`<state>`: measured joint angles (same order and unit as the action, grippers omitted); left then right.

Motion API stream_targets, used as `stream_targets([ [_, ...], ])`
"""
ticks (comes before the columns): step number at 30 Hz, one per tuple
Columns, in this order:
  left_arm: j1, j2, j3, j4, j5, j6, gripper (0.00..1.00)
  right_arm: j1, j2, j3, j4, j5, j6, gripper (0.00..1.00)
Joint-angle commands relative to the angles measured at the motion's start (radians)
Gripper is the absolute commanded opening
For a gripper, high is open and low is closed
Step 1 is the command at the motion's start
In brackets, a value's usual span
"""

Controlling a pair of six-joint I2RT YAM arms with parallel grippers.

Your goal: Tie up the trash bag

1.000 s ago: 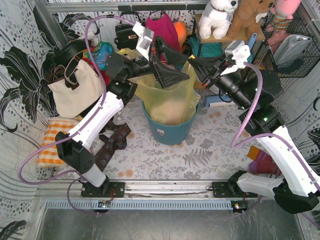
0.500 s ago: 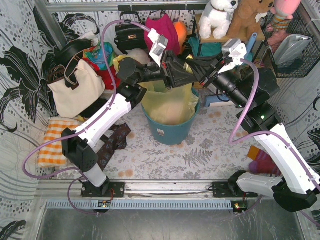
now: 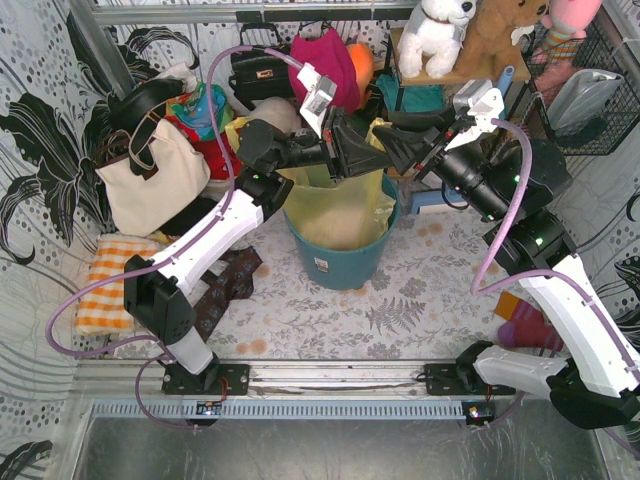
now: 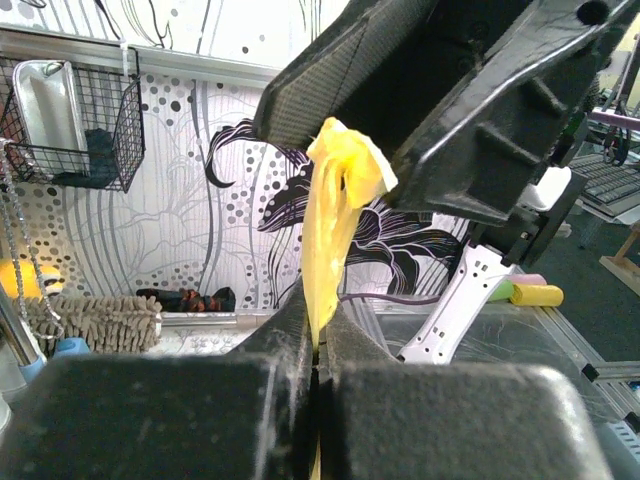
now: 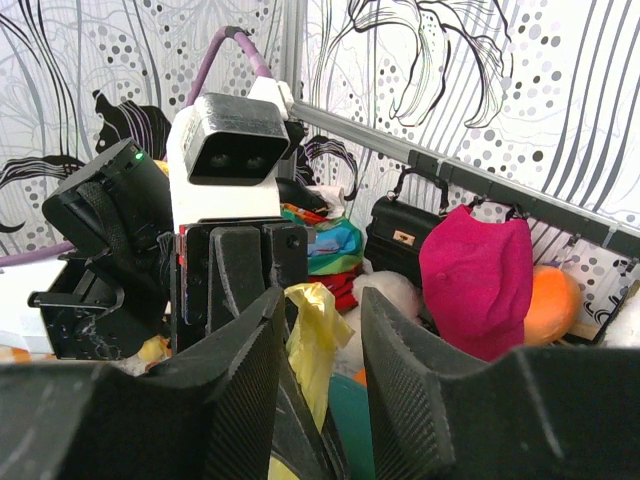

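At the middle of the table, a round teal plastic bucket [image 3: 345, 268] is lined with the trash bag [image 3: 335, 200], a thin, crinkly, translucent yellow film through which pale crumpled paper is seen. A twisted strip of the bag's rim is drawn up above the far side of the bucket. The strip is clamped between the flat black pads of the left gripper [image 4: 318, 350], whose jaws are pressed together on it. Its loose tip is seen between the ribbed black fingers of the right gripper [image 5: 325, 310], whose jaws are held apart around it. The two grippers are brought nose to nose above the bucket.

The table is covered with a pale cloth [image 3: 410, 315] printed with grey leaves and flowers. The walls [image 3: 40, 100] are papered in white with black flowers and dots.

At the far left a cream canvas tote [image 3: 150, 185] with dark handles is propped, and nearer, an orange checked cloth [image 3: 100, 285] is laid flat. A black handbag [image 3: 255, 72], a magenta fabric item [image 3: 325, 58] and a white plush toy [image 3: 435, 30] are ranged along the far wall.
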<state>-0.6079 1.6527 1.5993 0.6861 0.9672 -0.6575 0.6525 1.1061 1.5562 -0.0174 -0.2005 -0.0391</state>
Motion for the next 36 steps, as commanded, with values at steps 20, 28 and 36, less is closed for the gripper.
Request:
stream_targets([
  [20, -0.001, -0.053, 0.040, -0.018, -0.014, 0.029, 0.54, 0.002, -0.043, -0.018, 0.017, 0.002, 0.006, 0.00],
  [28, -0.001, -0.048, 0.136, -0.169, -0.081, 0.121, 0.50, 0.003, -0.054, -0.032, 0.016, -0.005, 0.014, 0.00],
  [36, 0.000, -0.051, 0.162, -0.233, -0.096, 0.157, 0.41, 0.003, -0.056, -0.044, 0.018, -0.007, 0.016, 0.00],
])
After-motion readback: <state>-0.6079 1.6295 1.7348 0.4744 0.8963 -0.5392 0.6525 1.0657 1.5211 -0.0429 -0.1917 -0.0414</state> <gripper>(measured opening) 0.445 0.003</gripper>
